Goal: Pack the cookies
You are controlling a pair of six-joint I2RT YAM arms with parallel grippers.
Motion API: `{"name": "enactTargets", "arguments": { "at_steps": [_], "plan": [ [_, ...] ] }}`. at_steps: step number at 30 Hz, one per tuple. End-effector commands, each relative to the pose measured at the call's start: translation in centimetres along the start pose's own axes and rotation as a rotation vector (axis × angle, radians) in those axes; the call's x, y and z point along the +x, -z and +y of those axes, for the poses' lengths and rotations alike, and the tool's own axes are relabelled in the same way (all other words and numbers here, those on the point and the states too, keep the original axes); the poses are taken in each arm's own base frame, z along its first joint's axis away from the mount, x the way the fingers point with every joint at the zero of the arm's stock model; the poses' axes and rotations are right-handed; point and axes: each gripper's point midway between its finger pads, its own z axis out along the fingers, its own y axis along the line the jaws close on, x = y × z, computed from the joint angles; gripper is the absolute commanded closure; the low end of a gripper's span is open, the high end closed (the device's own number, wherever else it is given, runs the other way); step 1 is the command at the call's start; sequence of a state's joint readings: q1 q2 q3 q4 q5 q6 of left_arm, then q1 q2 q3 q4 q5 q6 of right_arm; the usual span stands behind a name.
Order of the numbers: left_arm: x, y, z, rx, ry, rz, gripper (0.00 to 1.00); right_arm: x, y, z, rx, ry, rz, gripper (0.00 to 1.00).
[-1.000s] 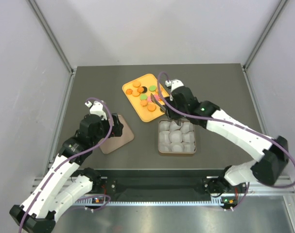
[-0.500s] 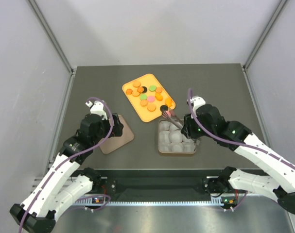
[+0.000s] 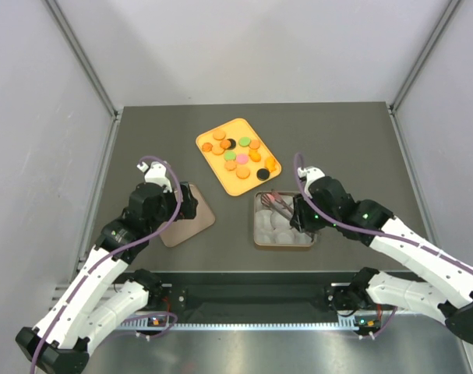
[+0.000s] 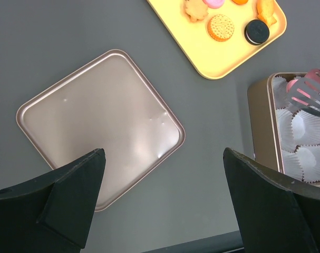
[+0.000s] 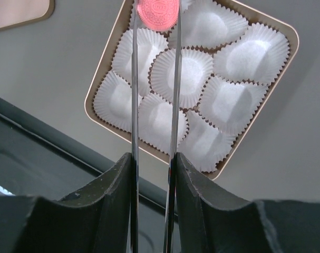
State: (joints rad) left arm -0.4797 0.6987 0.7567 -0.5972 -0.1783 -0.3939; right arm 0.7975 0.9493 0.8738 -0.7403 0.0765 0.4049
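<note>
Gripping: right gripper (image 5: 152, 167) closed on the tongs (image 5: 133, 105), fingers pressing both blades
Tongs: two thin shiny metal blades, close and near parallel; slotted pink tips in the left wrist view
Pink cookie (image 5: 157, 12): flat round disc with embossed face, pinched at the tong tips, over the tin's corner nearest the tray; can't tell if it touches a cup
Tin (image 4: 258, 126): square, copper-toned metal, rounded corners, low wall
Cups (image 5: 239, 105): white pleated paper, round, packed edge to edge, filling the tin; all the visible ones empty
Cookies (image 3: 236, 152): on the tray, small flat discs in orange, green, pink, black; black one (image 4: 257, 31) near the tray corner closest to the tin
Tray (image 4: 212, 55): yellow, smooth, rounded rectangle with shallow lip, set at an angle, its near corner just beside the tin, not touching
Lid (image 4: 96, 126): flat square copper sheet, glossy, rounded corners, turned diamond-wise, well left of the tin
Left gripper (image 4: 162, 163): jaws wide apart, nothing between them, hovering over the lid's far part
Table (image 4: 54, 31): dark grey, matte, bare strip between lid and tin
Room: grey walls on three sides; right arm stretches across the tin's right side
</note>
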Motion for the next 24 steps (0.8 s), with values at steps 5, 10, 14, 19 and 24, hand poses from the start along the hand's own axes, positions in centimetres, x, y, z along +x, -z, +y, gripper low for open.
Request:
{"name": "enactTargets", "arguments": {
  "at_steps": [5,10,14,19,24],
  "plan": [
    [-0.3,-0.1,0.1,-0.01,0.007,-0.018,0.02,-1.5,-0.4,1.5,-0.055,-0.016,-0.065,0.66],
    [-0.4,-0.1,0.2,-0.012,0.008,-0.02,0.02,-1.1,-1.0,1.7,-0.059,-0.025,-0.06,0.66],
    [-0.3,-0.2,0.1,-0.01,0.007,-0.018,0.02,-1.1,-1.1,1.7,-0.057,-0.027,-0.063,0.66],
    [-0.3,-0.2,0.1,-0.01,0.007,-0.017,0.02,-1.1,-1.5,1.7,-0.053,-0.033,-0.063,0.65],
    [-0.3,-0.2,0.2,-0.011,0.007,-0.019,0.02,-0.8,-2.0,1.4,-0.03,-0.032,-0.056,0.63]
  ]
}}
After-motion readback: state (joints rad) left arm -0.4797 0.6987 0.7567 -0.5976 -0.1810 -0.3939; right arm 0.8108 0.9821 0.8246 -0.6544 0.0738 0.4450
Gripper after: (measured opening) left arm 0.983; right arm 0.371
